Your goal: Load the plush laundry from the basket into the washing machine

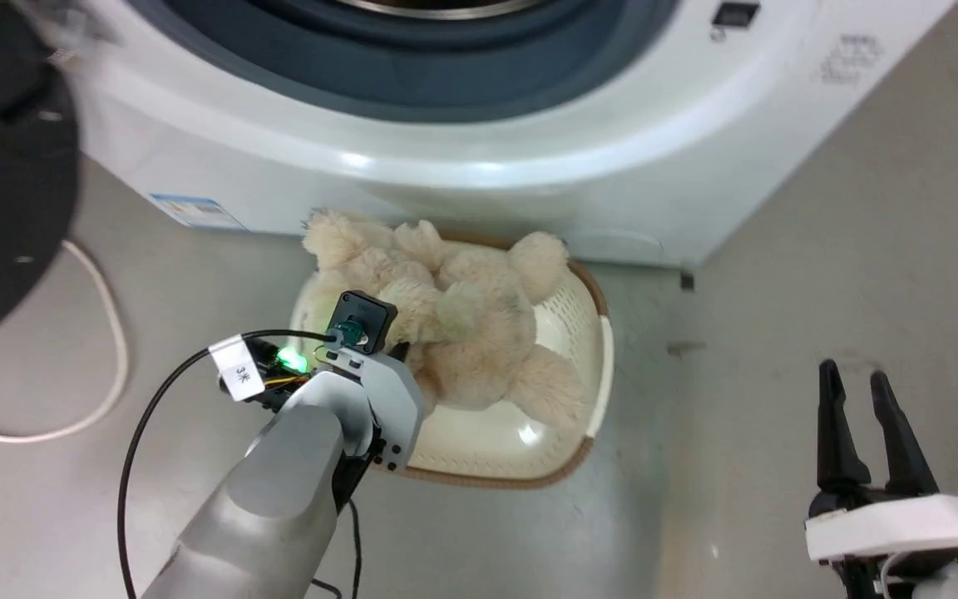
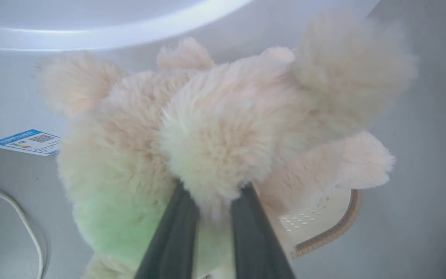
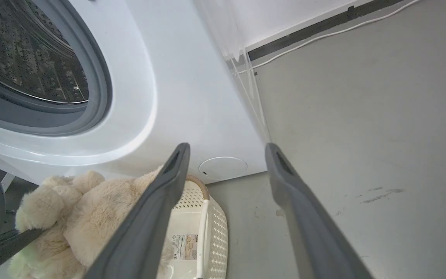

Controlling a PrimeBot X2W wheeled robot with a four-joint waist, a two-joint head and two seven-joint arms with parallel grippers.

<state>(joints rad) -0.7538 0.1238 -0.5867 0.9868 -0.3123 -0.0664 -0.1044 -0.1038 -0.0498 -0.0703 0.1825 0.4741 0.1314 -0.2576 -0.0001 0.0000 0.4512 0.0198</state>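
The plush laundry (image 1: 462, 333), a shaggy cream teddy bear, is being lifted out of the oval cream basket (image 1: 604, 349) on the floor in front of the washing machine (image 1: 479, 166). Its head and one limb reach over the basket's far-left rim. My left gripper (image 1: 400, 349) comes in from the lower left. In the left wrist view the gripper (image 2: 215, 190) is shut on a fluffy limb of the bear (image 2: 215, 131), with fur bulging between the fingers. My right gripper (image 1: 853, 374) stands open over bare floor at the lower right, holding nothing; in its own view it (image 3: 227, 149) points at the washer's lower front corner.
The washer's black-framed door (image 1: 5, 166) hangs open at the left, and the steel drum (image 3: 21, 50) is exposed. A white cable (image 1: 113, 333) loops on the grey floor left of the basket. Bare floor lies to the machine's right.
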